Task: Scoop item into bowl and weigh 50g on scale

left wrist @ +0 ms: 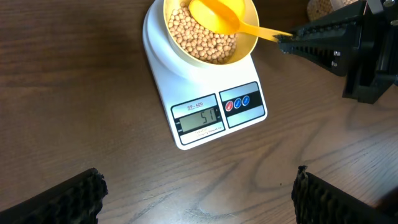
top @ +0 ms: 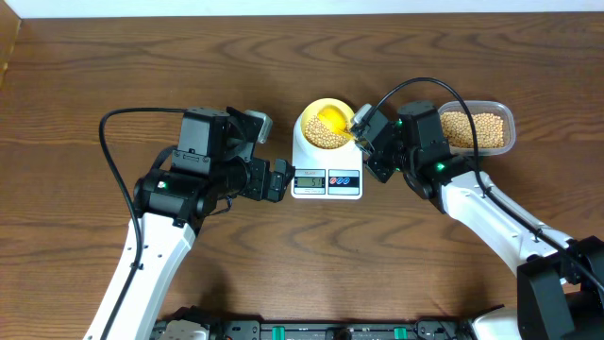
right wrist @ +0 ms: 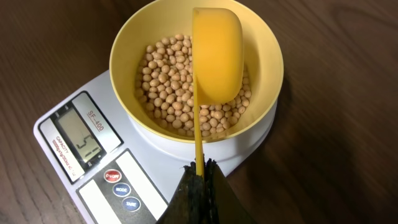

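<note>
**Q:** What is seen nearest the right wrist camera?

**A:** The right gripper (right wrist: 200, 169), cut off by the lower edge, is shown with its jaws pinched on the thin handle (right wrist: 199, 140) of a yellow scoop (right wrist: 216, 56). The scoop's head is held above the beans (right wrist: 163, 87) inside the bowl (right wrist: 122, 68). Whether it touches them cannot be made out.

**Q:** And where is the bowl placed?

**A:** It is seated on the scale (right wrist: 134, 186) and is partly filled with beans. The display (right wrist: 78, 134) is viewed at a slant here and is hard to read. From the left wrist camera it appears to read 51.

**Q:** How is the left gripper shown?

**A:** The left gripper (left wrist: 198, 186) is seen with its jaws spread wide and nothing between them, just beside the scale. Only the tips of its fingers (left wrist: 74, 199) are in frame, the rest being cut off below.

**Q:** What is pictured farthest off?

**A:** A clear tub (top: 477, 127) holding more beans is set on the table (top: 142, 57) behind the right arm. Its left end is hidden by that arm.
</note>
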Robot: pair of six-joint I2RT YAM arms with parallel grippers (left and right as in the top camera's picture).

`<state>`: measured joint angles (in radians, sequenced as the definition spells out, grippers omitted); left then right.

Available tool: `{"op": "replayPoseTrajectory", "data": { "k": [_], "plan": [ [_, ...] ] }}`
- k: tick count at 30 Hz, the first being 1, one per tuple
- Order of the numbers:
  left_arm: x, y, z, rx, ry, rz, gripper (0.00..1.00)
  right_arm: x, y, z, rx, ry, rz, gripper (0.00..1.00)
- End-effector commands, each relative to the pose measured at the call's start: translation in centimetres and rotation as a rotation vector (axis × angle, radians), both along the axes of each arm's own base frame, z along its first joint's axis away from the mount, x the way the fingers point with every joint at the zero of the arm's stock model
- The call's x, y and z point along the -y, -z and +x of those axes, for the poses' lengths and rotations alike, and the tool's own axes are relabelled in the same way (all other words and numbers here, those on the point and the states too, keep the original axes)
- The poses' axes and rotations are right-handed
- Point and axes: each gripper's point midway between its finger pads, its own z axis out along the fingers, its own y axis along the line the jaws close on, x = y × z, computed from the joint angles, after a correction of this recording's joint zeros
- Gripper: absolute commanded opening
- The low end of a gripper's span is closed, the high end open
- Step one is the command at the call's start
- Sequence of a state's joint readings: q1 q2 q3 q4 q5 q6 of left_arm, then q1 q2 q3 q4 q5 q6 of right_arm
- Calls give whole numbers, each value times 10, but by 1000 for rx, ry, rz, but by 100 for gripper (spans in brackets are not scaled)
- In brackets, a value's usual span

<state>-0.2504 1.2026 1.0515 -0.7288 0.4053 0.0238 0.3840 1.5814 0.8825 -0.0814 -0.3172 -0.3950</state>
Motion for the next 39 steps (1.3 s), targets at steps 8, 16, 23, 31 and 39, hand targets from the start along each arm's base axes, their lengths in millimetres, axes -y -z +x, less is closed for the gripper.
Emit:
{"op": "replayPoseTrajectory", "data": {
  "k": [8,16,23,31,39],
  "plan": [
    [-2,0,1,7,0,9,98,-2,0,1,20,-26,-17,1],
    [-2,0,1,7,0,9,98,-4,5,5,21,-25,-16,1],
    [-2,0,1,7,0,9,98,-6,5,3,20,-32,-14,1],
    [-2,0,1,7,0,9,98,-18,7,-7,4,-70,-14,1],
    [-2,0,1,7,0,9,98,-21,6,-7,-34,-22,31,1]
  ]
}}
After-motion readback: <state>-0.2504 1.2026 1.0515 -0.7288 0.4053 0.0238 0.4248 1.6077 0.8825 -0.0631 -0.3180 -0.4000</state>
